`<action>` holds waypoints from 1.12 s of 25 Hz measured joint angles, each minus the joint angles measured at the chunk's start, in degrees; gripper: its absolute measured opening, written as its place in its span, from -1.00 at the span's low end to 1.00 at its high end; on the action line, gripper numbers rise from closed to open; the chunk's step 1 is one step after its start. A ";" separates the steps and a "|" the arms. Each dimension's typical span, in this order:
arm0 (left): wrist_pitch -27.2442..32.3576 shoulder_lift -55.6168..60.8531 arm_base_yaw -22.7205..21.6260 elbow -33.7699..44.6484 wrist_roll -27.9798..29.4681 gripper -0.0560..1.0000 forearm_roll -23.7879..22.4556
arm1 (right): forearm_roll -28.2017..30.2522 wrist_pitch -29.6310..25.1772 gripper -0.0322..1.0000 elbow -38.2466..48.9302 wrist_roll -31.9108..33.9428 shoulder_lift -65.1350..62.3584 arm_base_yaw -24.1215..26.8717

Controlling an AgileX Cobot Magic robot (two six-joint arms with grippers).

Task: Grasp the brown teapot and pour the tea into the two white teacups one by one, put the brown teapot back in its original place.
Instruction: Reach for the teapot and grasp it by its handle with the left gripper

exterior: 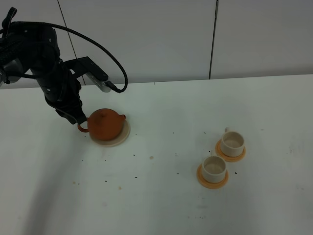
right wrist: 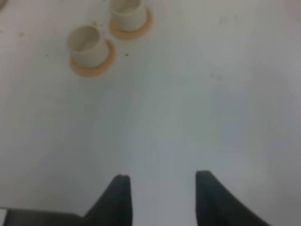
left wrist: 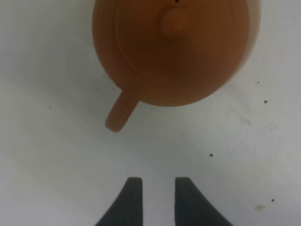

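The brown teapot (exterior: 105, 123) sits upright on a round cream saucer (exterior: 116, 142), on the left part of the white table (exterior: 161, 210) as the high camera sees it. Its body is round and matte, of reddish-brown clay, with a short spout on the right and a loop handle (exterior: 83, 128) on the left. The left gripper (exterior: 79, 119), black at the end of a bulky black arm, is well above the table and near this handle; from here I cannot tell if it touches. Well apart to the right stand a white teacup (exterior: 232, 143) and, nearer the camera, a second teacup (exterior: 214, 168). Both are small smooth cylinders, each on a flat orange coaster (exterior: 212, 184).

In the left wrist view the teapot is seen from above, with a smooth round lid knob (left wrist: 174, 21). The handle points toward the two dark tapered fingers (left wrist: 131, 202). These are partly spread (the gap is narrow) and they hold nothing. Bare table shows in the gap and also between the tips and the handle, so there is no contact. A few dark specks (left wrist: 265, 101) lie on the surface.

In the right wrist view, which is rather soft, the right gripper (right wrist: 162, 197) has its fingers spread wide over bare table, with nothing between them. Both teacups on their coasters are far ahead of it.
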State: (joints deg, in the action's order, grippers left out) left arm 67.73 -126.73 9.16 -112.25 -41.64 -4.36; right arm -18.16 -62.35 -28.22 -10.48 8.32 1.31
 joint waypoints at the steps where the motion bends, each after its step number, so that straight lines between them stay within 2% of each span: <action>1: -0.02 0.00 0.00 0.00 -0.05 -0.44 0.00 | -0.41 0.00 -0.33 0.00 0.00 0.00 0.00; 10: -0.23 0.00 0.00 0.00 -0.06 -0.44 1.26 | -2.52 0.41 -0.33 0.00 0.05 0.00 0.00; 17: -0.25 0.00 0.05 0.00 -0.25 -0.44 6.23 | -2.52 0.41 -0.33 0.00 0.05 0.00 0.00; 24: -0.08 0.00 0.05 0.00 -5.13 -0.44 0.51 | -2.54 0.41 -0.33 0.00 0.05 0.00 0.00; 28: -0.01 0.00 0.05 0.00 -8.32 -0.44 -0.01 | -2.54 0.41 -0.33 0.00 0.05 0.00 0.00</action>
State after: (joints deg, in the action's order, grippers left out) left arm 67.72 -126.73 9.21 -112.25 -49.97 -4.37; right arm -20.70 -61.94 -28.22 -10.43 8.32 1.31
